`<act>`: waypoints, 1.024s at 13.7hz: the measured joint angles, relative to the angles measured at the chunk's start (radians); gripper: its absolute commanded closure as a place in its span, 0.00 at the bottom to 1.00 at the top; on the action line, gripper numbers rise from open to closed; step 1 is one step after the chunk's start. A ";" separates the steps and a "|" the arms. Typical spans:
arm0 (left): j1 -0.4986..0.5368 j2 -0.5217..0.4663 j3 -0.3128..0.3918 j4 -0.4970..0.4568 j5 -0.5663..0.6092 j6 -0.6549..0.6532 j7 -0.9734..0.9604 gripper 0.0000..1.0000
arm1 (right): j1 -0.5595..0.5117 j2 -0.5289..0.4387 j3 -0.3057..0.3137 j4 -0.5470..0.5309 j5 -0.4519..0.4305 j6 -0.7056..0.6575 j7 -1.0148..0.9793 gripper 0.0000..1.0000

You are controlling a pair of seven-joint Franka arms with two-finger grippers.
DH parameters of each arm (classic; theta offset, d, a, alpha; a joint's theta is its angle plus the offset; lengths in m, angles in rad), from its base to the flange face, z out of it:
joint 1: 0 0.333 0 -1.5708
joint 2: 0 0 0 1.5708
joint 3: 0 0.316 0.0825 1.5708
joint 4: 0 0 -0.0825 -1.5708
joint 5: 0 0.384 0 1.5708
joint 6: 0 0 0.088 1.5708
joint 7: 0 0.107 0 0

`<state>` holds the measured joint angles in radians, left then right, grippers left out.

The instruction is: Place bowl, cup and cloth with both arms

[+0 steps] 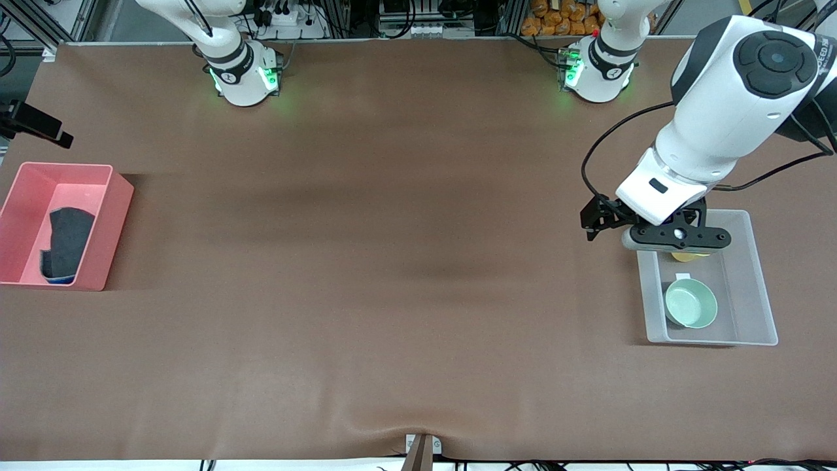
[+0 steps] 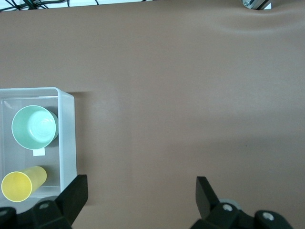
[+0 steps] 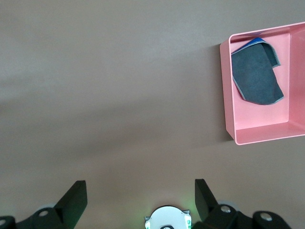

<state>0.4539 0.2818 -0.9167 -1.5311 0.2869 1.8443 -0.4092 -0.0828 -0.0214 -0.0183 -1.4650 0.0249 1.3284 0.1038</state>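
Note:
The mint-green bowl (image 1: 691, 303) sits in a clear plastic bin (image 1: 762, 307) at the left arm's end of the table. The yellow cup (image 1: 692, 256) is in the same bin, farther from the front camera than the bowl, and the hand mostly hides it. Both also show in the left wrist view: the bowl (image 2: 33, 125) and the cup (image 2: 21, 183). My left gripper (image 1: 677, 237) hovers beside that end of the bin, open and empty (image 2: 141, 191). The cloth (image 1: 65, 245) lies crumpled, grey side up, in a pink bin (image 1: 114, 222). My right gripper (image 3: 140, 193) is open and empty, high over its own base.
The pink bin (image 3: 228, 95) holding the cloth (image 3: 257, 71) stands at the right arm's end of the table. The clear bin's wall (image 2: 66, 138) is beside my left gripper's finger (image 2: 76, 193). Brown table covering spans between the two bins.

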 measured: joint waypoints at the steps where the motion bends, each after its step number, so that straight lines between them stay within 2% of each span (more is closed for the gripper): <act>1: -0.020 -0.016 0.029 0.001 0.000 -0.005 0.000 0.00 | 0.000 0.000 0.000 0.000 0.000 0.000 0.000 0.00; 4: -0.138 -0.092 0.195 0.013 -0.062 -0.067 0.000 0.00 | 0.000 0.000 0.000 0.000 0.000 0.001 0.000 0.00; 9: -0.372 -0.219 0.557 0.026 -0.155 -0.192 0.139 0.00 | 0.000 0.000 0.001 0.003 0.001 0.004 0.001 0.00; 14: -0.591 -0.251 0.885 0.025 -0.236 -0.207 0.229 0.00 | 0.007 0.000 0.010 0.003 0.001 0.004 0.001 0.00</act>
<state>-0.1368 0.0304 -0.0318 -1.5056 0.0507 1.6368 -0.1798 -0.0757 -0.0214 -0.0087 -1.4619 0.0260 1.3325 0.1051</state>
